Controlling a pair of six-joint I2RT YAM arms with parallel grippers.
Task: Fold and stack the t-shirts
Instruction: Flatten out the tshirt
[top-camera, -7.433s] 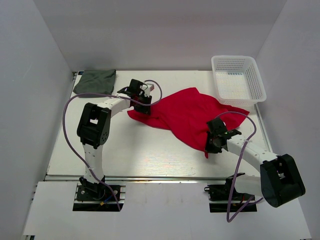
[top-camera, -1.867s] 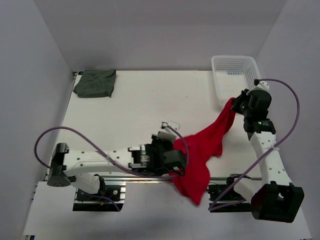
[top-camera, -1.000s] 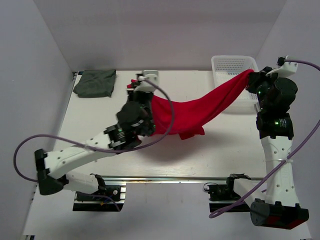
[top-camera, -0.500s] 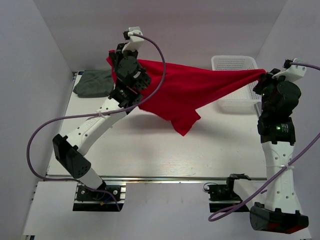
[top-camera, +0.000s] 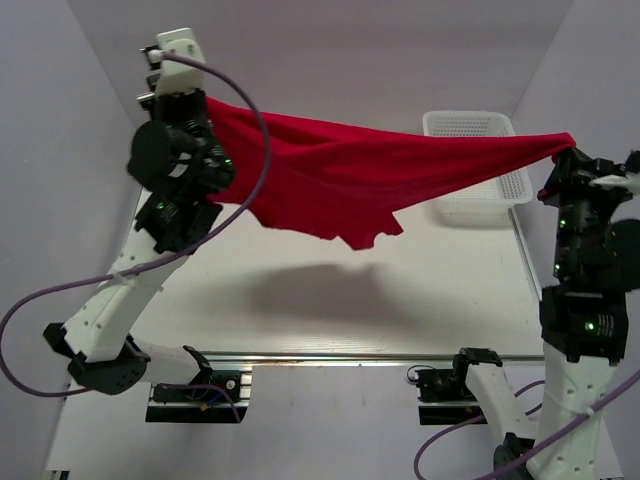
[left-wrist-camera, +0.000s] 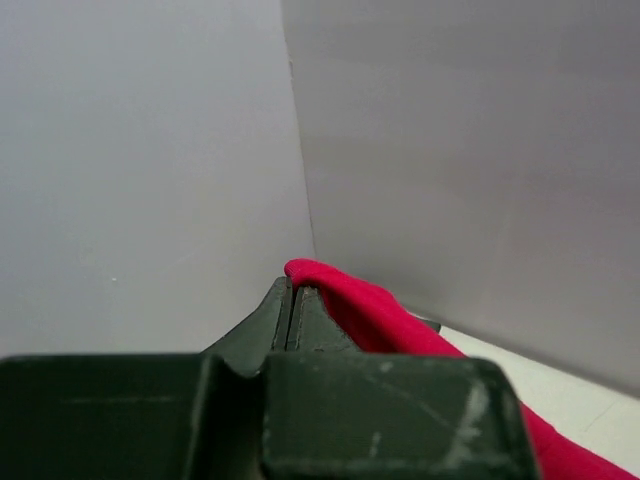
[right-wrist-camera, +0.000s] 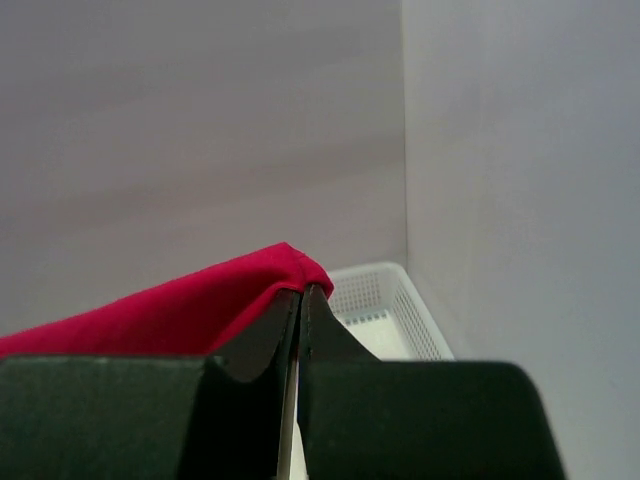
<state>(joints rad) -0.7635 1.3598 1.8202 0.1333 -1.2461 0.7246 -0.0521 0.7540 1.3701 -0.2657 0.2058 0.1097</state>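
Right now I have the plain bright red cloth t-shirt (top-camera: 380, 170) stretched in the air, well above the white table (top-camera: 330, 310), sagging in the middle. My left gripper (left-wrist-camera: 290, 300) pinches its far-left end; my right gripper (right-wrist-camera: 302, 296) pinches its right end, near the white plastic mesh basket (top-camera: 470, 125).

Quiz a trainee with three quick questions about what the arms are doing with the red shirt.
1. True or false: the red shirt hangs stretched above the table.
2. The shirt is held by: A one gripper, B both grippers, C neither.
3. Fill in: a white mesh ___ stands at the table's far right corner.
Key: 1 true; 2 B, left gripper and right gripper clamp its ends; 3 basket.
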